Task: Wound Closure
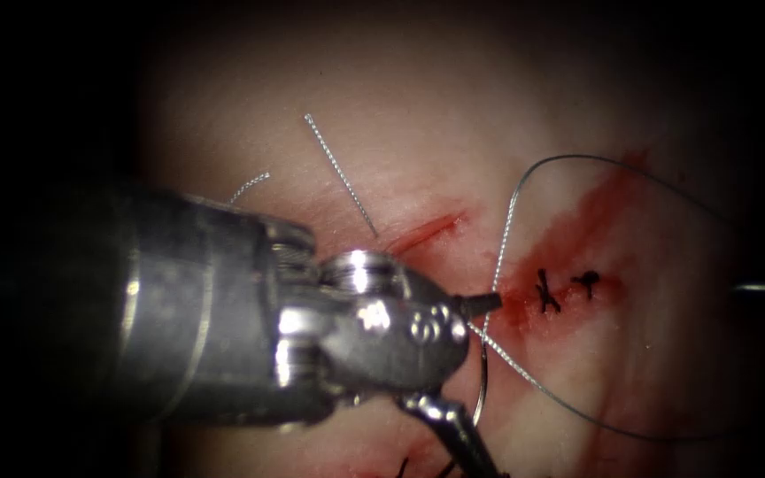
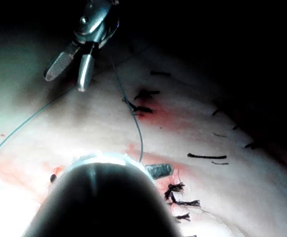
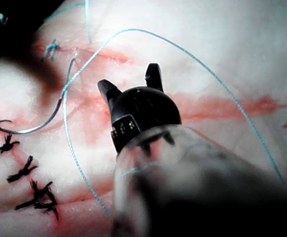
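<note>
Left claw (image 1: 489, 385) and right claw (image 3: 131, 84) both gaped empty near the thread (image 1: 507, 221) (needle not made out), so any grasp wanted it seated squarely.

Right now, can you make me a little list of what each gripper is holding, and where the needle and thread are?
left gripper: open, holding nothing
right gripper: open, holding nothing
needle: looks like the dark curve lying on the tissue; neither gripper holds it; cannot tell if its tip is in the tissue
thread: loose loops across the cut
stitches: dark knots along the cut
red fluid: smeared around the cut
</note>
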`<state>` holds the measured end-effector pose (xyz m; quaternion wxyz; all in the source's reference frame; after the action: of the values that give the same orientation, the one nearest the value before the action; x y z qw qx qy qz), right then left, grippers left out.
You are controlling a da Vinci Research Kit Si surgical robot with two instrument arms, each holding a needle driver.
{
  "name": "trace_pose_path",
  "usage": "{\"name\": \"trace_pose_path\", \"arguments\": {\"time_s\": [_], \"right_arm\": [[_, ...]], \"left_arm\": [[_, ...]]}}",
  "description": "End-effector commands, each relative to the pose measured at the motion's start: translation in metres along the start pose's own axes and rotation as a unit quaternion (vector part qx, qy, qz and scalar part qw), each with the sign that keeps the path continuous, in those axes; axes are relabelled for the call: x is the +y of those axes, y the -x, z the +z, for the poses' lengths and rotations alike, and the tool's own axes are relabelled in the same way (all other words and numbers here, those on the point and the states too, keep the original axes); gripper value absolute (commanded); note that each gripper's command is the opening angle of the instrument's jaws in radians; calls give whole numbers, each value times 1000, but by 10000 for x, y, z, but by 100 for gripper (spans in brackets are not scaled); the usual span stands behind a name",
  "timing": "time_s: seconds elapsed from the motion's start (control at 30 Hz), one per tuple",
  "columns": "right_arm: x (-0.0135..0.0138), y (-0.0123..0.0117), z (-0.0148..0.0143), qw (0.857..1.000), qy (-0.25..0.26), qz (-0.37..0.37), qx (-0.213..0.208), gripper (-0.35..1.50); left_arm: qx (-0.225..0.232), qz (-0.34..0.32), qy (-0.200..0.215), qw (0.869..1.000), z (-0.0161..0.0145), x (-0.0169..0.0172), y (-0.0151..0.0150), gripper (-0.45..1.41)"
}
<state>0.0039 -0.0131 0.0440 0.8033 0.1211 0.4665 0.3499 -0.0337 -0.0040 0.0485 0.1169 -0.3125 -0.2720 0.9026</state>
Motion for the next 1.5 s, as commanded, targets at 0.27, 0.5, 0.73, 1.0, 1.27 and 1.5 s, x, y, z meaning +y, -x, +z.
{"name": "trace_pose_path", "arguments": {"time_s": [0.27, 0.5, 0.73, 1.0, 1.27, 1.5], "right_arm": [[19, -4, 4, 999, 31, 16, 17, 125], [16, -3, 7, 999, 34, 17, 18, 123], [13, -2, 9, 999, 35, 19, 19, 126], [12, -1, 9, 999, 35, 24, 19, 126], [10, 3, 12, 999, 37, 26, 20, 125], [9, 3, 12, 999, 37, 29, 20, 125]], "left_arm": [[-23, 28, 19, 999, 112, -16, -10, 86], [-42, 139, 14, 989, 182, -38, -16, 34], [-50, 152, 3, 987, 223, -53, -25, 5], [-50, 114, 33, 992, 240, -52, -17, 39], [13, 22, 72, 997, 229, -50, -35, 76], [5, 9, 99, 995, 248, -34, -30, 74]]}}
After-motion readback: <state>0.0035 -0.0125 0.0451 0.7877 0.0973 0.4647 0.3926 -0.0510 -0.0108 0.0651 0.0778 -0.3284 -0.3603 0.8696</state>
